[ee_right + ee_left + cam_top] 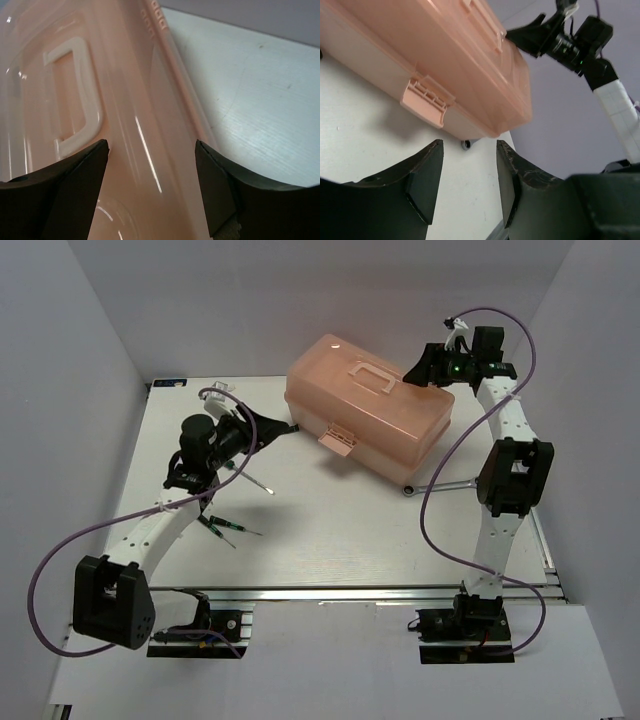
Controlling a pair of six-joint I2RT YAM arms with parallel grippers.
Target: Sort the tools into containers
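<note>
Clearly the sorting is only getting under way. Nearest the bases, the screwdrivers (228, 530) are lying loose on the table (330, 550) beside the left arm. The wrench (440, 487) is resting farther right, its head sitting at the near corner of the toolbox (370, 420). Beyond them the left gripper (470, 155) is hovering spread and empty, facing the latch (427, 97) from just short of it. Farther off, the right gripper (151, 150) is hanging over the lid beside the handle (75, 95), jaws wide and gripping nothing. The toolbox is sitting shut, so opening it looks like the step in hand. The next move is calling for the left gripper to go to the toolbox's left end and help lift, with the right steadying or raising the lid.
</note>
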